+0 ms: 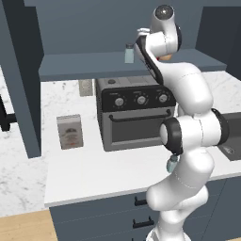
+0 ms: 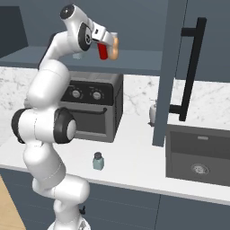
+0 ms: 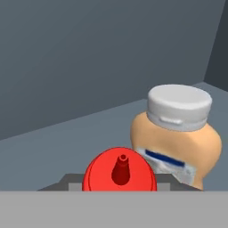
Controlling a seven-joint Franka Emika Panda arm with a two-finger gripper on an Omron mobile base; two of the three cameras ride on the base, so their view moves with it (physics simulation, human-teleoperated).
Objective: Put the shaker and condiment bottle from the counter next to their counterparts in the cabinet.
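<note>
Left base view: my arm rises from the lower right and reaches up to the cabinet shelf above the counter. A pale shaker w/ a grey cap stands on the shelf, just left of the wrist. A bit of orange shows behind the wrist; can't make out more. Below, a dark toaster oven sits at the back of the counter, a small box to its left. The teal shaker peeks out beside my forearm, near the front edge.

Right base view: the gripper is up at the shelf, clenched on the red bottle, which hangs upright just left of the orange bottle; touching or just apart, can't tell. The teal shaker stands on the counter in front of the oven, well apart from the shelf items. A sink is at right, and a small white item by the door post, too small to ID.

Hand view: looking down on the red bottle, nozzle pointing at the cam, held between the fingertips. The orange bottle w/ white cap stands right beside it on the shelf.
</note>
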